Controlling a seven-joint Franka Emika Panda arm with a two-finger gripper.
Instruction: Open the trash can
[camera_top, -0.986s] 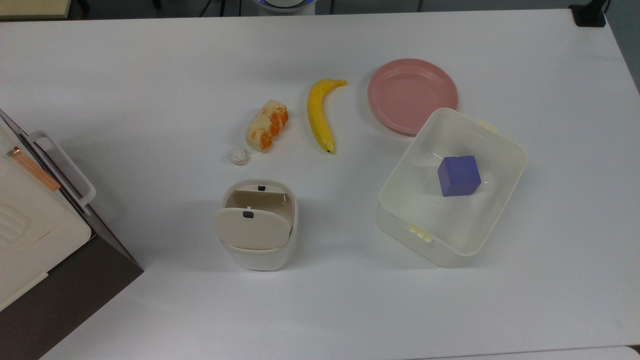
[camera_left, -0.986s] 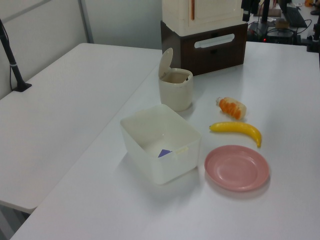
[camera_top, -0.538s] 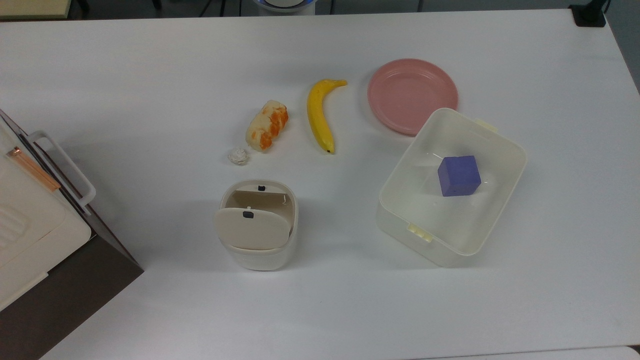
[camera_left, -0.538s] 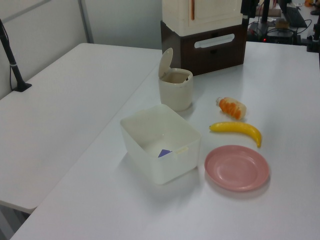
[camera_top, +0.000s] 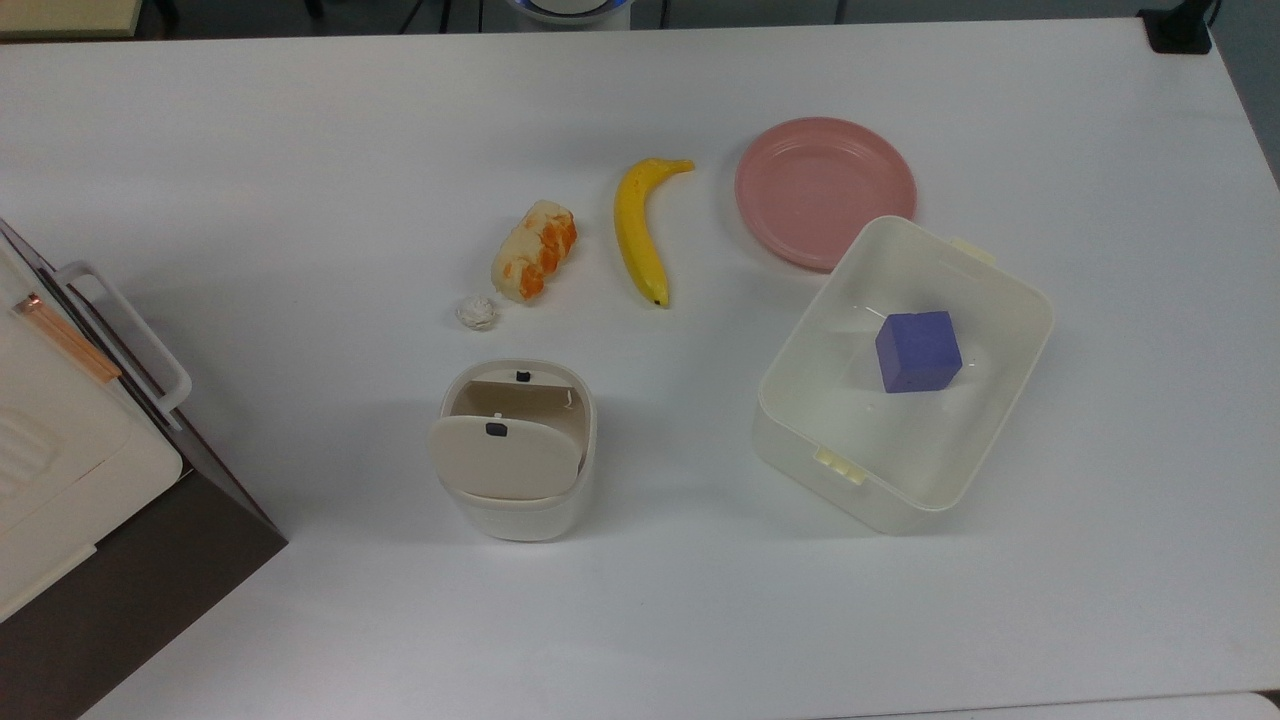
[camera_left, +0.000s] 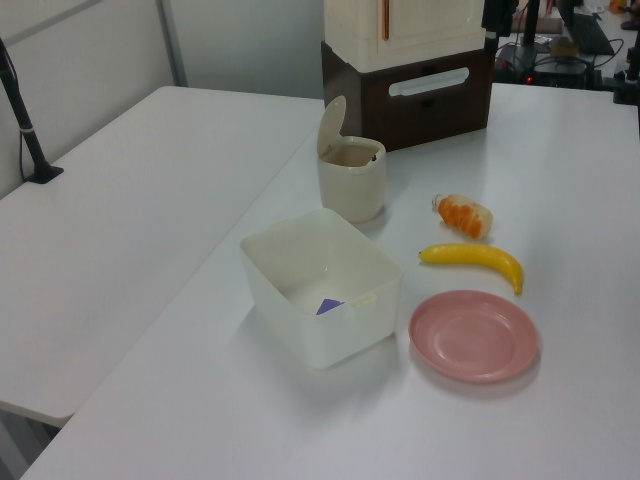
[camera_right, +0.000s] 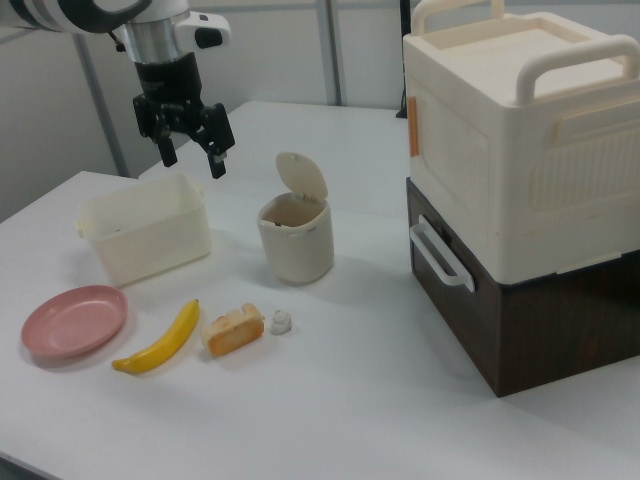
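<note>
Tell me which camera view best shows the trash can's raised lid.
The right view: the small cream-white plastic trash can stands unobstructed, beige hinged lid upright. The left view shows the lid edge-on; the top view foreshortens it.

White table (camera_top: 300, 150), trash can (camera_top: 517, 500), tub (camera_top: 1000, 400), pink plate (camera_top: 825, 190), banana (camera_top: 637, 235), bread roll (camera_top: 534, 250), paper wad (camera_top: 477, 313), stacked boxes (camera_top: 60, 480)
</note>
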